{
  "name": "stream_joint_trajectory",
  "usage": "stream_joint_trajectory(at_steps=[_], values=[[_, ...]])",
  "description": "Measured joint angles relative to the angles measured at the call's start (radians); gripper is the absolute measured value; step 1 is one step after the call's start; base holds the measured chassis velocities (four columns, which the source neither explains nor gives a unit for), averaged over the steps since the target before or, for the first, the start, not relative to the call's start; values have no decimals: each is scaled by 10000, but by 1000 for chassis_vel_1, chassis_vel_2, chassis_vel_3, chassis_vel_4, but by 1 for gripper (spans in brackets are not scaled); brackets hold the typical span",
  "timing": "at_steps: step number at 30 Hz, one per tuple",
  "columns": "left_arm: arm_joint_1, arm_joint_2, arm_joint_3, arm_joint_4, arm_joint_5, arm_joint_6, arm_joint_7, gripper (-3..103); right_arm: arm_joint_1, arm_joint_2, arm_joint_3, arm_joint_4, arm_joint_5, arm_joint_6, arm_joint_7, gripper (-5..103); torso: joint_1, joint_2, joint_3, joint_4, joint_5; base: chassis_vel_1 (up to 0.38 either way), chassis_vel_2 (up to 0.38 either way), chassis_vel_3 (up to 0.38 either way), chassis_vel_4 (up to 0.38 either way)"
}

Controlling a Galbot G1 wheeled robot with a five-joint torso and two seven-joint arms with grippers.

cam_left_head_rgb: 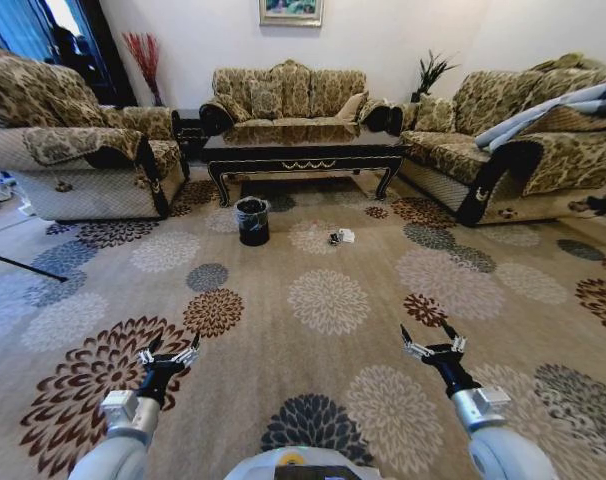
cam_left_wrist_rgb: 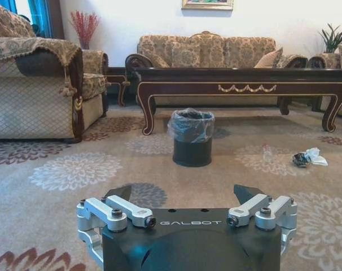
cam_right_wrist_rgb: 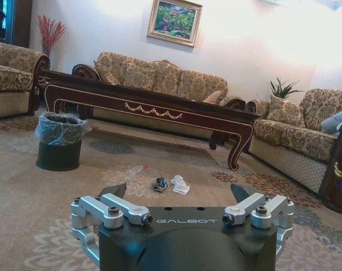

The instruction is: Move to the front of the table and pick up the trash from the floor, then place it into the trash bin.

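Both grippers, left (cam_left_head_rgb: 171,350) and right (cam_left_head_rgb: 431,338), are held wide open and empty above the floor (cam_left_head_rgb: 313,300), well short of the table (cam_left_head_rgb: 303,150). The trash (cam_left_head_rgb: 341,237) lies before the table; the bin (cam_left_head_rgb: 252,221) stands near it.

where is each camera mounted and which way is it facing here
Head view: high on the robot, looking forward and down over the patterned beige carpet; left gripper and right gripper show, open.
Left wrist view: low, facing the small black bag-lined bin.
Right wrist view: low, facing the crumpled white paper trash.
All share the glossy dark-brown coffee table.
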State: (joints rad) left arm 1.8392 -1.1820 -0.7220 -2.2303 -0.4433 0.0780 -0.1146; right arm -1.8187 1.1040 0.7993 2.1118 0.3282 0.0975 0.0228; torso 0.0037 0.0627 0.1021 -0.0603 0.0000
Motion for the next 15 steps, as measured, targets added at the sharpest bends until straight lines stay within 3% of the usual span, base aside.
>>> stream_joint_trajectory(at_steps=[15], values=[[-31, -52, 29, 55, -10, -31, 6, 100, 8, 49, 1, -4, -74, 58, -2, 100, -34, -576, -533, 0, -1, 0, 0, 0, 0]])
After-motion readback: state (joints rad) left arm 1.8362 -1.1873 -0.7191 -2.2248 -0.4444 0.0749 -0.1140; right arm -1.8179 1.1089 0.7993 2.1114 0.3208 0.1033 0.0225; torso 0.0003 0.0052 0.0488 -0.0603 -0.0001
